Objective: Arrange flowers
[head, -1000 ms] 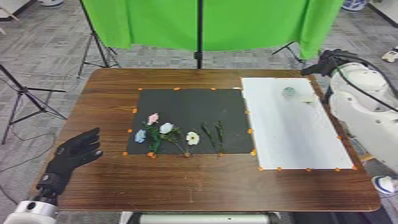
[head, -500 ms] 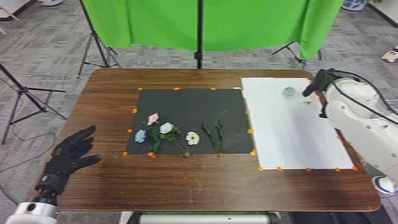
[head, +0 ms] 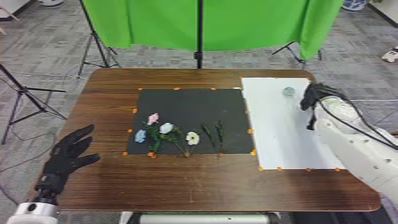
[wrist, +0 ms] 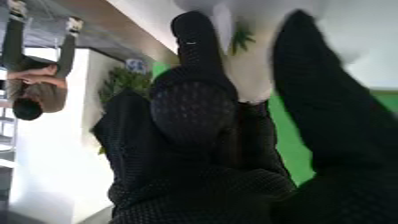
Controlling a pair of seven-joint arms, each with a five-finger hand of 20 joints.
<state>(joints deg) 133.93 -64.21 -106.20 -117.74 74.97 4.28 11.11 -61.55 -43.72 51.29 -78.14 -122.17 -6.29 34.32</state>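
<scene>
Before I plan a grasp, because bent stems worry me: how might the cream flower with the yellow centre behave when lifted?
The cream flower is probably light, with one small bloom on a thin stem. Pinched low, that slim stem may flex or twist under the broader bloom. The flat, spread petals should make rolling unlikely.

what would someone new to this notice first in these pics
The bright green cloth hanging behind the table likely grabs the eye first. Next come the pale flowers, pink, blue and white, lying low on the dark mat. Then the black-gloved right hand, over the white sheet at the table's right.
</scene>
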